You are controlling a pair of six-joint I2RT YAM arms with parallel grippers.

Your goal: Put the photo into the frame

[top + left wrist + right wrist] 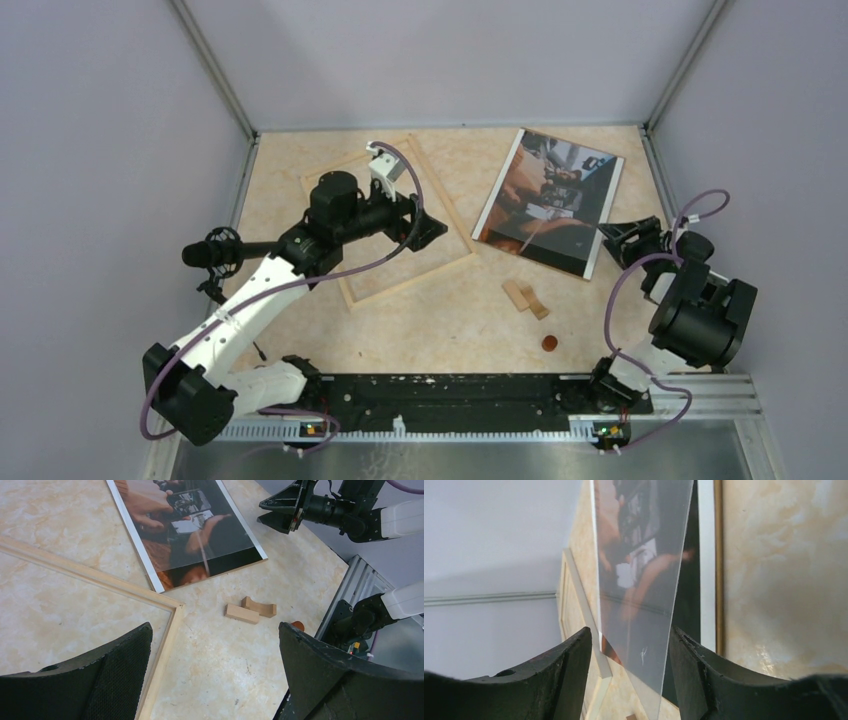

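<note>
The photo (548,200) lies face up on the table at the back right, with a clear sheet (644,555) over it that is tilted up at one side. The photo also shows in the left wrist view (190,525) and the right wrist view (706,555). The pale wooden frame (410,283) lies flat to its left. My left gripper (435,232) is open and empty above the frame's right corner (170,610). My right gripper (610,236) is open at the photo's right edge. In the right wrist view the sheet's edge stands between the spread jaws of that gripper (631,632).
Two small wooden blocks (525,298) and a small brown disc (549,342) lie on the table in front of the photo. The arm mounting rail (460,400) runs along the near edge. Grey walls close in the sides and back.
</note>
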